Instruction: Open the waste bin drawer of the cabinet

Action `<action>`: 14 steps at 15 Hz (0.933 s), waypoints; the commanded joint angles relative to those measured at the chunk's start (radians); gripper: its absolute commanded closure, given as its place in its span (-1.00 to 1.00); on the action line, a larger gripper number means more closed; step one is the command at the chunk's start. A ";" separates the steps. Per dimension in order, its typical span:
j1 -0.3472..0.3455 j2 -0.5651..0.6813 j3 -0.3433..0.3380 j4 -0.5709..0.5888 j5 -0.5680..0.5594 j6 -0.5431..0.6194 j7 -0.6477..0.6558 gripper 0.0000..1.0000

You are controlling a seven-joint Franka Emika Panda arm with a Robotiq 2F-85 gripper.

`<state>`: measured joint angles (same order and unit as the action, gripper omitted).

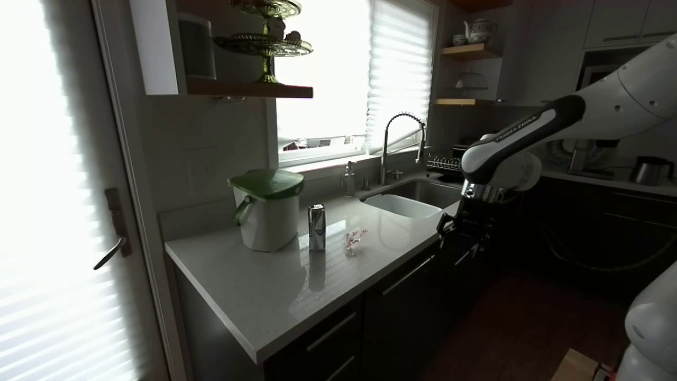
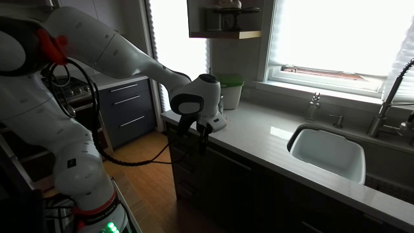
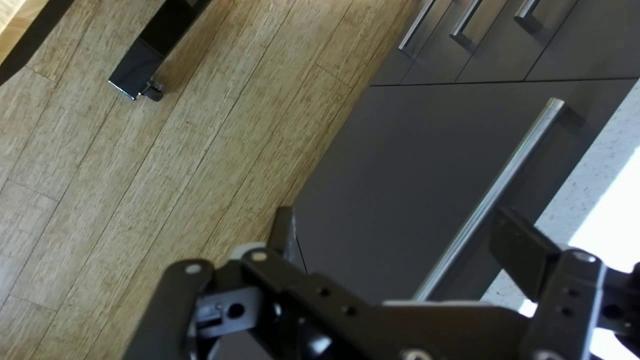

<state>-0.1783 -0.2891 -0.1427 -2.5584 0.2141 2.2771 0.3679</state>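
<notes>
Gripper (image 3: pixel 401 237) spread in wrist view, nothing held; metal handle (image 3: pixel 488 201) of waste bin drawer (image 3: pixel 390 155), as I judge it, runs slantwise between fingers (image 3: pixel 525 250) in picture, front closed. I should roll gripper until fingers meet handle squarely, slip one behind it clear of counter (image 3: pixel 582 200), close, pull straight out. Exterior view: arm (image 1: pixel 603 111) slopes down from right of picture, gripper hanging near counter's front edge. Exterior view: wrist (image 2: pixel 207 97) bent, fingers pointing down before cabinet (image 2: pixel 278 197); contact too dim to tell.
</notes>
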 commanded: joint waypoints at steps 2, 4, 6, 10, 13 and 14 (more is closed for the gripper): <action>0.004 0.048 -0.015 -0.010 0.049 0.030 -0.057 -1.00; 0.008 0.082 -0.037 -0.018 0.100 0.037 -0.110 -1.00; 0.010 0.125 -0.063 -0.020 0.181 0.043 -0.179 -1.00; 0.009 0.227 -0.104 -0.002 0.389 0.090 -0.400 -1.00; -0.001 0.306 -0.106 0.025 0.550 0.106 -0.557 -1.00; -0.005 0.330 -0.102 0.037 0.600 0.101 -0.598 -1.00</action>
<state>-0.1784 -0.0429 -0.2455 -2.5624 0.6787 2.3709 -0.1077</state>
